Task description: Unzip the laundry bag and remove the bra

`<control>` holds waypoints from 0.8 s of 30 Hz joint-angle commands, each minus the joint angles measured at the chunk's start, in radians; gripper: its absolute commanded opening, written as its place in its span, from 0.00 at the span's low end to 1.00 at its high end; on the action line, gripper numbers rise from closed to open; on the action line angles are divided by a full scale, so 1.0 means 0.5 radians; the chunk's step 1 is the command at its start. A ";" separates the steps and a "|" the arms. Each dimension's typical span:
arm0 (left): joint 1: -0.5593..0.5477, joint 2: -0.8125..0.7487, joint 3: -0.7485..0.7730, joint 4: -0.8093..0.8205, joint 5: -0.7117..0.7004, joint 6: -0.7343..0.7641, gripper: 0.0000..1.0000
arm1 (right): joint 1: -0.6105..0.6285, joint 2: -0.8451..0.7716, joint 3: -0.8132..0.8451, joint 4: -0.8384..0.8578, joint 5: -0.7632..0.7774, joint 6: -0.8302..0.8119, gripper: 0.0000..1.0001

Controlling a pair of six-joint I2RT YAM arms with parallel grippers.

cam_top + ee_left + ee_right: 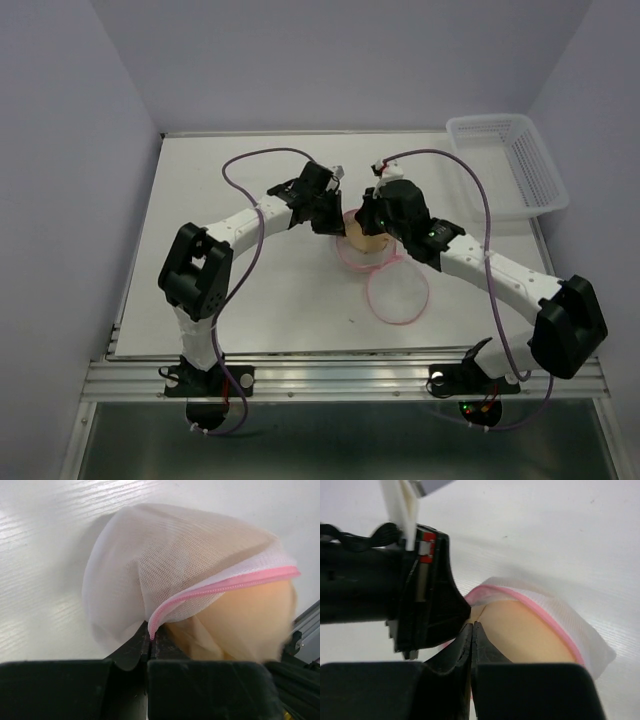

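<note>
The laundry bag point(398, 293) lies unzipped mid-table, one round mesh half flat and the other half point(165, 555) raised over the tan bra point(250, 620). My left gripper point(150, 640) is shut on the bag's pink zipper rim point(225, 582). From the right, my right gripper point(472, 625) is shut with its tips pinching the edge of the bra point(525, 635), just under the pink rim point(555, 622). Seen from above, both grippers meet over the bra point(366, 238), the left gripper point(335, 222) facing the right gripper point(368, 222).
A white plastic lattice basket point(510, 165) stands at the back right corner of the white table point(250, 290). Purple cables loop above both arms. The left gripper's black body point(425, 595) sits right beside my right fingers.
</note>
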State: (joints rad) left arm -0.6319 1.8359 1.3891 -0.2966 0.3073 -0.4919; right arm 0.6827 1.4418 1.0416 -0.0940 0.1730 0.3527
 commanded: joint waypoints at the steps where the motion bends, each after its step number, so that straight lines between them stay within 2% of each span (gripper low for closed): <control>1: 0.027 -0.015 -0.032 0.059 0.002 -0.029 0.00 | 0.021 -0.217 -0.040 0.081 -0.263 -0.086 0.01; 4: 0.055 0.007 -0.042 0.078 0.011 -0.038 0.00 | 0.021 -0.389 -0.022 0.053 -0.554 -0.107 0.01; 8: 0.095 0.050 -0.042 0.081 0.027 -0.041 0.00 | 0.021 -0.594 0.064 0.032 -0.643 -0.095 0.01; 12: 0.119 0.050 -0.057 0.096 0.045 -0.044 0.00 | -0.132 -0.674 0.135 0.019 -0.659 -0.086 0.01; 17: 0.162 0.044 -0.069 0.075 0.045 -0.041 0.00 | -0.521 -0.610 0.407 -0.069 -0.476 -0.153 0.01; 20: 0.193 0.016 -0.097 0.075 0.048 -0.035 0.00 | -0.931 -0.448 0.655 -0.143 -0.429 -0.236 0.01; 22: 0.217 0.007 -0.118 0.075 0.048 -0.038 0.00 | -1.037 -0.365 0.788 -0.189 -0.356 -0.273 0.01; 24: 0.230 -0.015 -0.134 0.081 0.057 -0.038 0.00 | -1.138 -0.230 0.975 -0.220 -0.107 -0.368 0.01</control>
State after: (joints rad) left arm -0.5343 1.8755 1.3476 -0.2657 0.3264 -0.5140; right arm 0.1871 1.2655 1.3933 -0.1860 -0.0273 0.2470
